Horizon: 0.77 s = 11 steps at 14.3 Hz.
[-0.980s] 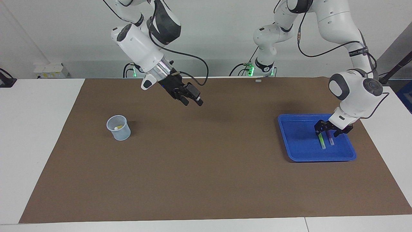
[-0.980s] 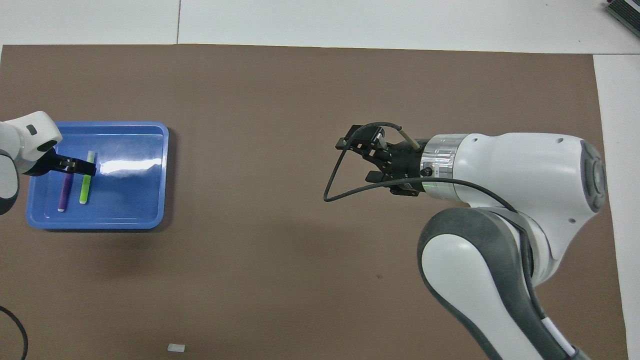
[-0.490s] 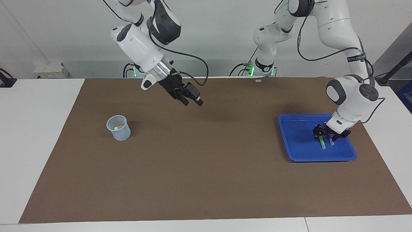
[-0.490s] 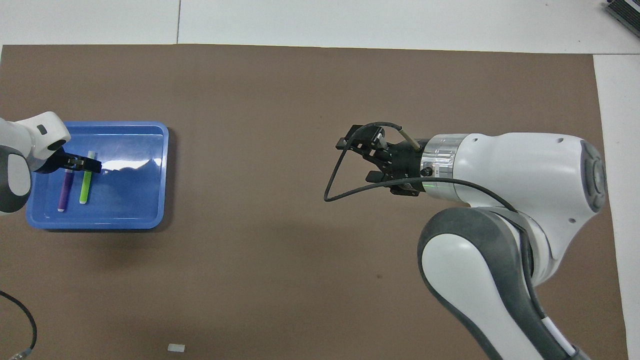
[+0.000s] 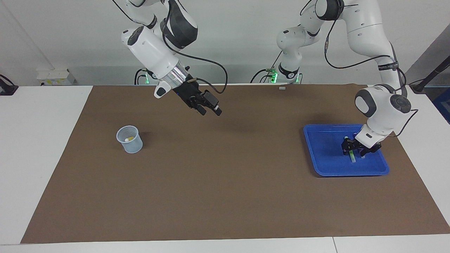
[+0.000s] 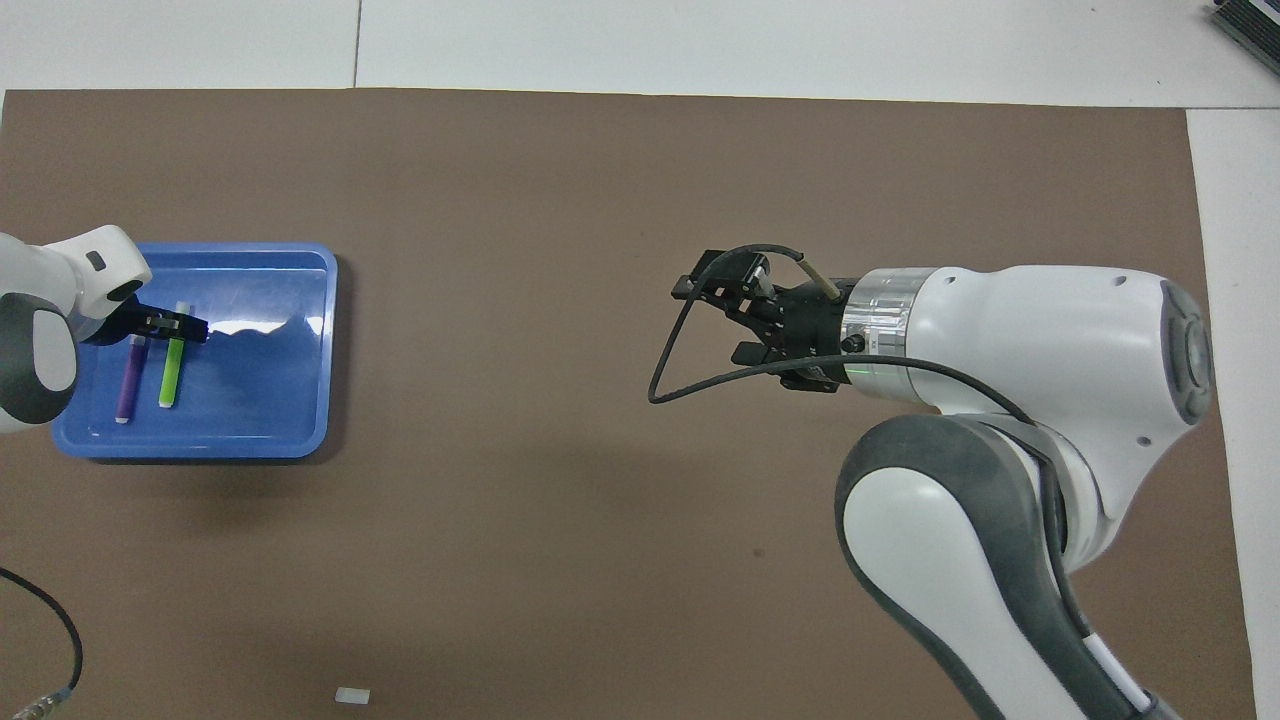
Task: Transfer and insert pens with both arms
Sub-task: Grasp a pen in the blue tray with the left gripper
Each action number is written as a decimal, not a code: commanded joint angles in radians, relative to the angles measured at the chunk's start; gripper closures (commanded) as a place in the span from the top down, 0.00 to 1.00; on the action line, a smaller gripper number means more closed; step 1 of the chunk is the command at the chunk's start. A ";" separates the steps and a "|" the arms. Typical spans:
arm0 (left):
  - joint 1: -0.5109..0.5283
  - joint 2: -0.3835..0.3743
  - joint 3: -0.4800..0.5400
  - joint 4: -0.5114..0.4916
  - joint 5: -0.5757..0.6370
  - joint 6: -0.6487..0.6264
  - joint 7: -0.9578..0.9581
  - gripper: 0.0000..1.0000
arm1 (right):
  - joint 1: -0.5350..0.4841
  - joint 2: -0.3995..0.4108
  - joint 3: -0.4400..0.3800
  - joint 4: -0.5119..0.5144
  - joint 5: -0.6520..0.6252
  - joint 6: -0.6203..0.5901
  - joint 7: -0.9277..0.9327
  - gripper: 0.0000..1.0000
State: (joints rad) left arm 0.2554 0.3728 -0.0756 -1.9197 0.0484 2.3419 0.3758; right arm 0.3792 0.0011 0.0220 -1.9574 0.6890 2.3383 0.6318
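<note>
Left gripper (image 5: 353, 149) lowered into tray (image 5: 325, 154), frame right, straddling green pen (image 5: 352, 156); grip unclear. Right gripper (image 5: 210, 109) spread, waiting, upper centre.

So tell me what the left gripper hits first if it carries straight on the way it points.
The left gripper points down into the blue tray, right at the light green pen. It would most likely meet that pen first, with the purple pen just beside it; contact can't be judged yet.
</note>
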 commanded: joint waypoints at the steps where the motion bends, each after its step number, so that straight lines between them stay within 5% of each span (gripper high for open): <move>1: 0.011 0.006 -0.006 -0.009 0.016 0.031 0.008 0.65 | 0.001 0.002 0.001 -0.005 0.024 0.019 0.006 1.00; 5: 0.011 0.006 -0.006 -0.010 0.016 0.037 0.008 0.45 | 0.003 0.002 0.001 -0.005 0.024 0.019 0.006 1.00; 10: 0.013 0.005 -0.006 -0.022 0.016 0.053 0.003 0.00 | 0.001 0.002 0.001 -0.005 0.024 0.019 0.006 1.00; 11: 0.013 0.005 -0.006 -0.022 0.016 0.051 0.003 0.00 | 0.001 0.002 0.001 -0.005 0.024 0.019 0.006 1.00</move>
State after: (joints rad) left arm 0.2557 0.3750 -0.0772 -1.9265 0.0484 2.3640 0.3758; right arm 0.3792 0.0012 0.0219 -1.9575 0.6890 2.3383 0.6318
